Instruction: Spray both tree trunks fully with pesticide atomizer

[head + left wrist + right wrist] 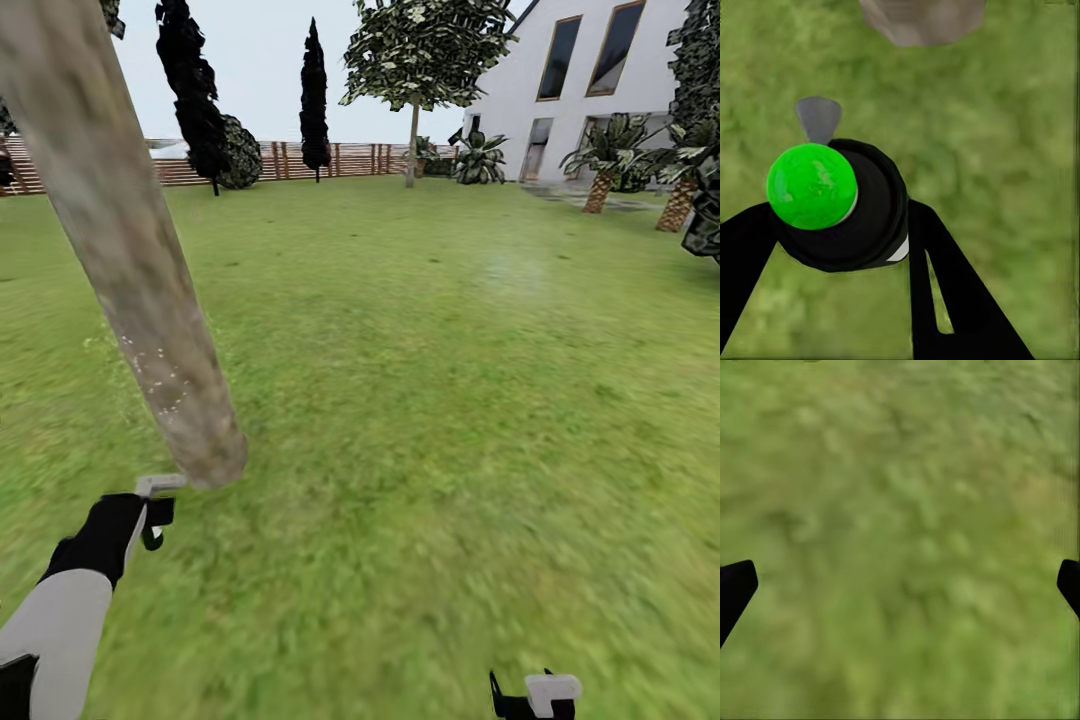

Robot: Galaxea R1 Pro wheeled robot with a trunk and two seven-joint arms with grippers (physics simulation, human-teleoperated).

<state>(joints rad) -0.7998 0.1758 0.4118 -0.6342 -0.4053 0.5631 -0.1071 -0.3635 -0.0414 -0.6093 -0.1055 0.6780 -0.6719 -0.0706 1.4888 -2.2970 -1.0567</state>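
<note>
Between left hand [832, 225] fingers, atomizer [844, 202]

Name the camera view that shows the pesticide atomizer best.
The left wrist view. There the pesticide atomizer is large and close, black with its bright green spot, clamped between the left gripper jaws above the grass. In the head view it is tiny and hard to make out at that gripper, near the tree trunk.
</note>
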